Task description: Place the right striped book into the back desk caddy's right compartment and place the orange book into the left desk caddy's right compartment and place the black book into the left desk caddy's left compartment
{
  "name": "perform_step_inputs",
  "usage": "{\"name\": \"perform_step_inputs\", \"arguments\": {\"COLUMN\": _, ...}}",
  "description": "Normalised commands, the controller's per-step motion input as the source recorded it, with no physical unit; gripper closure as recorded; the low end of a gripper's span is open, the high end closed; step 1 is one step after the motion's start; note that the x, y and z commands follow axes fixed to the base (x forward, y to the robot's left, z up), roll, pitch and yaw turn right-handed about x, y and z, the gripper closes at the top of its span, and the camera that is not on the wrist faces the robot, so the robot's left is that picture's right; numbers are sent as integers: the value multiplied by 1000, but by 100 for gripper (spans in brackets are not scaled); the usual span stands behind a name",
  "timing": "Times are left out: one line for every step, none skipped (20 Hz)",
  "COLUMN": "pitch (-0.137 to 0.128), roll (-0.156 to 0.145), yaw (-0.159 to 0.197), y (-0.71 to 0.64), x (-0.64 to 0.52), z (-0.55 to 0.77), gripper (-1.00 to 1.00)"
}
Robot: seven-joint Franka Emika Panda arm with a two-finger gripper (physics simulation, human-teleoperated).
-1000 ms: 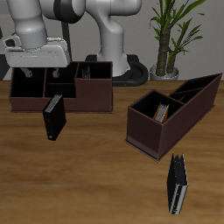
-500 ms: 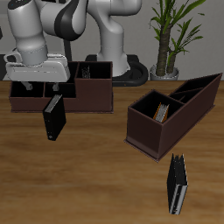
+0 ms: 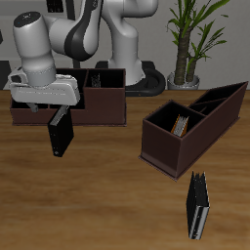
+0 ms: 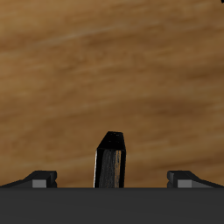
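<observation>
Gripper (image 3: 46, 104): fingers apart, over an upright book (image 3: 60, 132) — not gripping.
Books: one stands near the far caddy (image 3: 68, 107); another (image 3: 197, 205) near the front edge.
Progress: orange book (image 3: 180, 126) sits inside the other caddy (image 3: 200, 134) — both standing books unplaced.

Wooden table (image 3: 107, 210) with caddies (image 3: 190, 122), books (image 3: 197, 205)

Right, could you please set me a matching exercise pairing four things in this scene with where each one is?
1. gripper
2. orange book
3. potted plant
4. lone dark book

A. inside a caddy
B. near the table front edge
C. beyond the table's back
D. open above a standing book

Pairs: 1-D, 2-A, 3-C, 4-B
</observation>
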Motion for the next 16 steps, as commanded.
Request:
{"name": "perform_step_inputs", "arguments": {"pitch": -52, "roll": -107, "yaw": -66, "y": -2, "x": -49, "z": -168, "gripper": -100}}
{"name": "perform_step_inputs", "arguments": {"pitch": -190, "roll": -103, "yaw": 33, "y": 153, "x": -184, "z": -219, "gripper": -100}}
{"name": "perform_step_inputs", "arguments": {"pitch": 0, "roll": 0, "yaw": 0, "y": 21, "x": 1, "z": 8, "gripper": -100}}
{"name": "perform_step_inputs", "arguments": {"pitch": -270, "roll": -288, "yaw": -12, "y": -169, "x": -194, "z": -217, "gripper": -100}}
{"name": "perform_step_inputs", "arguments": {"pitch": -275, "roll": -198, "yaw": 169, "y": -51, "x": -250, "z": -52, "gripper": -100}}
{"name": "perform_step_inputs", "arguments": {"pitch": -54, "roll": -66, "yaw": -136, "y": -169, "x": 0, "z": -97, "gripper": -100}}
{"name": "perform_step_inputs", "arguments": {"pitch": -24, "roll": -116, "yaw": -161, "y": -73, "x": -91, "z": -112, "gripper": -100}}
{"name": "perform_step_inputs", "arguments": {"pitch": -155, "roll": -89, "yaw": 112, "y": 61, "x": -211, "z": -64, "gripper": -100}}
{"name": "perform_step_inputs", "arguments": {"pitch": -118, "roll": -14, "yaw": 84, "y": 104, "x": -117, "z": -66, "gripper": -100}}
{"name": "perform_step_inputs", "arguments": {"pitch": -17, "roll": 13, "yaw": -80, "y": 132, "x": -41, "z": -86, "gripper": -100}}
{"name": "perform_step_inputs", "arguments": {"pitch": -13, "roll": -56, "yaw": 18, "y": 111, "x": -46, "z": -86, "gripper": -100}}
{"name": "perform_step_inputs", "arguments": {"pitch": -49, "roll": -10, "yaw": 45, "y": 48, "x": 0, "z": -37, "gripper": -100}}
{"name": "perform_step_inputs", "arguments": {"pitch": -6, "roll": 13, "yaw": -54, "y": 22, "x": 73, "z": -82, "gripper": -100}}
{"name": "perform_step_inputs", "arguments": {"pitch": 59, "roll": -12, "yaw": -59, "y": 97, "x": 56, "z": -152, "gripper": -100}}
{"name": "perform_step_inputs", "arguments": {"pitch": -11, "roll": 10, "yaw": 36, "y": 93, "x": -9, "z": -90, "gripper": -100}}
{"name": "perform_step_inputs", "arguments": {"pitch": 61, "roll": 70, "yaw": -67, "y": 202, "x": 40, "z": -242, "gripper": -100}}
